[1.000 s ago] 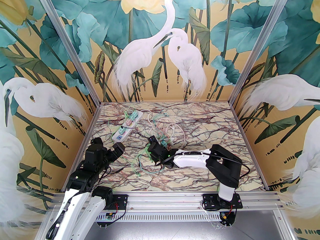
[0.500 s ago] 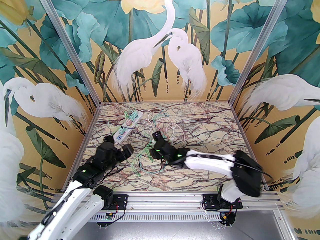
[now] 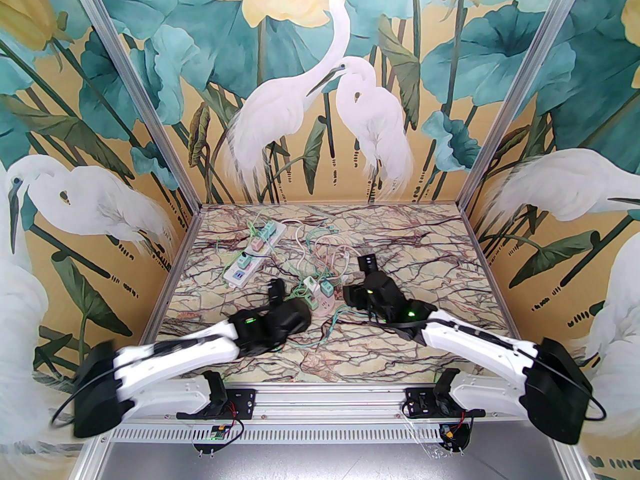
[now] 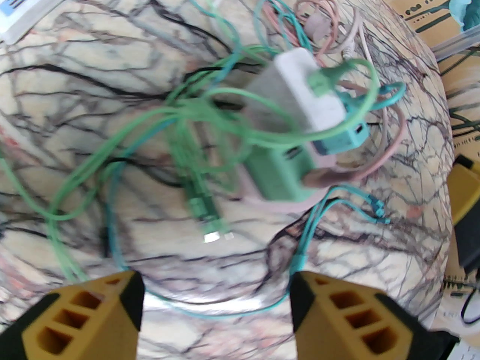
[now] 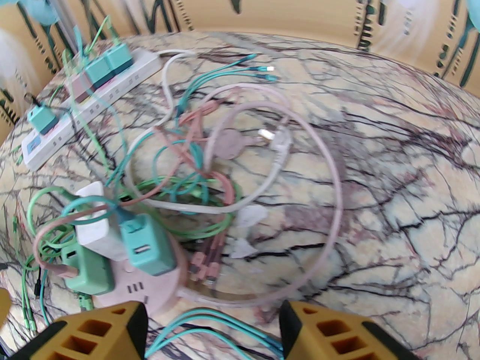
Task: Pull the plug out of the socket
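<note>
Plainly, the left gripper (image 4: 215, 289) stands with its yellow fingers (image 4: 93, 313) apart and nothing clasped between them; a thin teal cable (image 4: 225, 313) lies on the table under the gap. Just beyond it, towards the far right, sits the round pink socket (image 4: 262, 204), blurred in the left wrist view. The right gripper (image 5: 213, 313) is likewise parted and empty-handed, with teal cable strands (image 5: 210, 332) crossing the table beneath its gap. The same socket sits just to its far left.

From above, the round pink socket lies in the middle of the marble-patterned table (image 3: 425, 248), between the two grippers, with the left one on its left and the right one on its right. Neither touches it.

Three adapters are plugged into the top of the socket, packed close together: a teal plug (image 5: 148, 249), a green plug (image 5: 88, 272) and a white plug (image 5: 95, 223). Green cables (image 4: 112, 148) and a pink lead (image 5: 48, 231) loop over and around them.

Farther out, on the far left, a white power strip (image 5: 93, 103) lies at a slant. It carries two teal adapters (image 5: 108, 64) side by side at its far end, a pink adapter (image 5: 80, 88) next to them, and a lone teal adapter (image 5: 41, 120) nearer its near end. A white cord (image 5: 165, 73) leaves its far end, and a wide pink cable loop (image 5: 330, 186) spreads over the table to the right of the tangle.
</note>
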`<state>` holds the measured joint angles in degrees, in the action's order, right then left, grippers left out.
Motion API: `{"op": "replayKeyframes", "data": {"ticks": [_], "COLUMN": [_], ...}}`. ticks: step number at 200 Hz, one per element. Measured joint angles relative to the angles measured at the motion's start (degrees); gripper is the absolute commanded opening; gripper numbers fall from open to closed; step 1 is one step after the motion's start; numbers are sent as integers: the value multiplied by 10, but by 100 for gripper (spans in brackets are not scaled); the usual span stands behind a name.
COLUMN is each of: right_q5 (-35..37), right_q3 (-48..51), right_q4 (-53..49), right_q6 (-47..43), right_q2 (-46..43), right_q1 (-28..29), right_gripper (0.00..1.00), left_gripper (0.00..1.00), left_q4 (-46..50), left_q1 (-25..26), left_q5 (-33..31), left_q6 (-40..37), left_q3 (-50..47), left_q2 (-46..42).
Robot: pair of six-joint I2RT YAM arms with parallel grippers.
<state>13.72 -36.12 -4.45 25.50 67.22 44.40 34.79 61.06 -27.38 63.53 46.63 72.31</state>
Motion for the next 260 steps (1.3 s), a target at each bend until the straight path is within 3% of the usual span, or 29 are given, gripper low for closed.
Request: {"op": "replayKeyframes", "data": {"ticks": [29, 104, 133, 209, 260], "right_q5": [-12, -33, -40, -66, -122], "right_q3": [20, 46, 50, 50, 35], "right_q4": [11, 43, 52, 63, 66], "right_q6": [0, 0, 0, 0, 3], "right_q2": [-18, -24, -21, 4, 45], "right_q1": [-10, -14, -14, -14, -14], "right_gripper": [65, 66, 66, 67, 62], "left_gripper": [60, 54, 53, 36, 37], "left_q4": [-9, -21, -26, -45, -90], "left_q1": [5, -11, -31, -56, -68], "left_q5": [-21, -45, -45, -40, -31], "left_q6": [26, 56, 54, -7, -69], "left_q3": [60, 120, 120, 119, 85], "left_q2": [82, 201, 208, 216, 195]}}
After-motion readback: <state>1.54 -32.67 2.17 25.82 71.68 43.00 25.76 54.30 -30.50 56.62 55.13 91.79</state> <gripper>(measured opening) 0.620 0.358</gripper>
